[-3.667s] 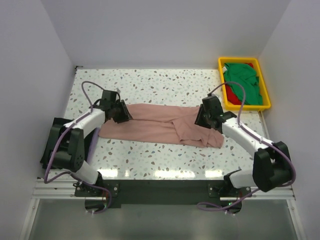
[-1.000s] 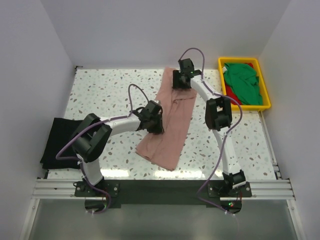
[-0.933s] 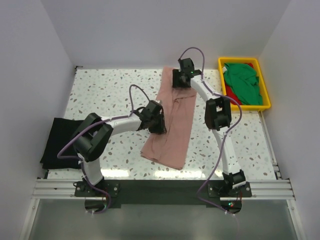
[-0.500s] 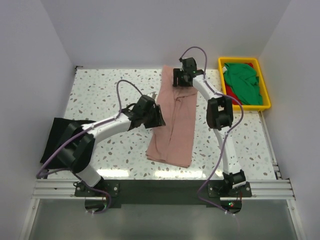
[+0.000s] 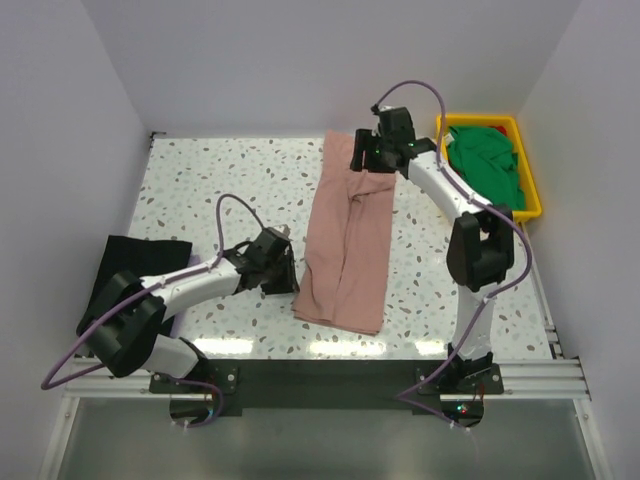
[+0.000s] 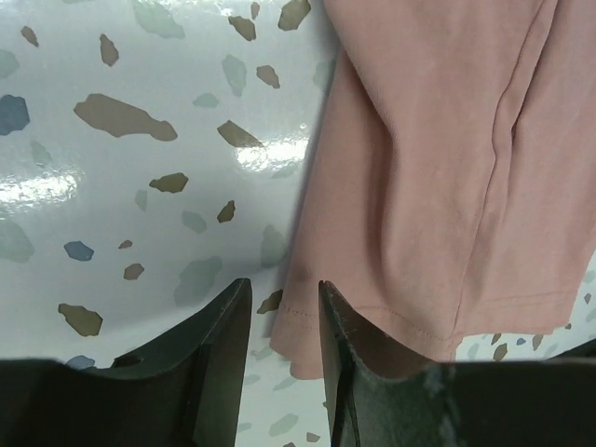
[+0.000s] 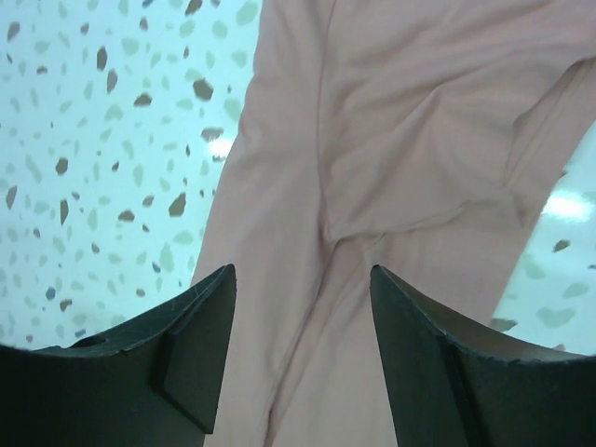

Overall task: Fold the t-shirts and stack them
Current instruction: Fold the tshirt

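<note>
A dusty pink t-shirt (image 5: 345,240) lies flat on the table as a long narrow strip running from the far edge toward me. My left gripper (image 5: 287,272) sits low beside its near left corner. In the left wrist view the jaws (image 6: 284,289) stand a little apart, and the hem corner of the pink t-shirt (image 6: 419,186) lies flat on the table beyond them, not gripped. My right gripper (image 5: 365,152) hovers over the far end. Its jaws (image 7: 300,275) stand wide open above the pink cloth (image 7: 372,140), holding nothing. A black t-shirt (image 5: 125,275) lies at the table's left edge.
A yellow tray (image 5: 495,212) stands at the far right corner, holding a green t-shirt (image 5: 485,160) over a red one (image 5: 458,182). White walls close in the speckled table (image 5: 220,180) on three sides. The right arm stretches along the shirt's right side.
The shirt's near end has swung right and now lies straight. My left gripper has let go and drawn back toward the near left. The right gripper has lifted off the far end.
</note>
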`<state>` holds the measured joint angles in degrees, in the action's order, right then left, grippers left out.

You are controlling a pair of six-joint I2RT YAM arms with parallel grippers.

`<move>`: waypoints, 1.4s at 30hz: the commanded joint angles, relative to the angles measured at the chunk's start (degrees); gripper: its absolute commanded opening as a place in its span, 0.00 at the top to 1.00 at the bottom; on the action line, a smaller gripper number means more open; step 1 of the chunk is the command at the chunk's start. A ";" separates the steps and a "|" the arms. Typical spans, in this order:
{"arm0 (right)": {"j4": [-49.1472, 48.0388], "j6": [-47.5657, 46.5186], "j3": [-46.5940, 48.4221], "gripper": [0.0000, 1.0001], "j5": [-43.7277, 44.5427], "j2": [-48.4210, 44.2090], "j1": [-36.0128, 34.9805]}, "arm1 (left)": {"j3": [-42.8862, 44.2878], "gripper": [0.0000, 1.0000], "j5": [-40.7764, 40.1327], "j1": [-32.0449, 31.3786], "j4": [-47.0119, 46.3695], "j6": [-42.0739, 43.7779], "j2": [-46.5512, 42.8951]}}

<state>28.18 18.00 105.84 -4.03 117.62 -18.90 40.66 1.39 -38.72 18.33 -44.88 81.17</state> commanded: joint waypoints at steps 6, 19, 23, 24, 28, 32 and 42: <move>-4.28 3.62 -13.38 0.41 0.43 -1.08 -6.06 | -2.61 0.60 1.68 -0.74 -1.10 1.99 -3.03; -4.28 4.59 -14.52 0.45 3.33 2.08 -9.05 | -4.45 0.64 4.68 -1.27 -4.79 2.52 -2.15; -4.45 4.85 -14.70 0.47 3.86 2.87 -9.05 | -4.72 0.66 5.91 -1.36 -5.41 2.70 -1.54; -4.63 4.85 -14.70 0.48 3.86 3.05 -9.05 | -4.72 0.66 6.43 -1.45 -5.58 2.78 -1.45; -5.51 5.12 -14.61 0.49 4.73 3.75 -9.05 | -5.33 0.73 7.40 -1.80 -6.37 2.61 -0.92; -5.42 5.20 -13.21 0.51 5.87 4.89 -9.05 | -5.77 0.82 7.66 -1.89 -6.20 2.52 -0.22; -7.88 5.99 -12.06 0.51 7.90 6.30 -9.05 | -6.30 1.00 7.14 -1.97 -4.44 1.99 -1.80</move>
<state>23.09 22.98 92.07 2.28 123.59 -27.70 34.89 8.36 -40.32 13.91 -43.75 80.64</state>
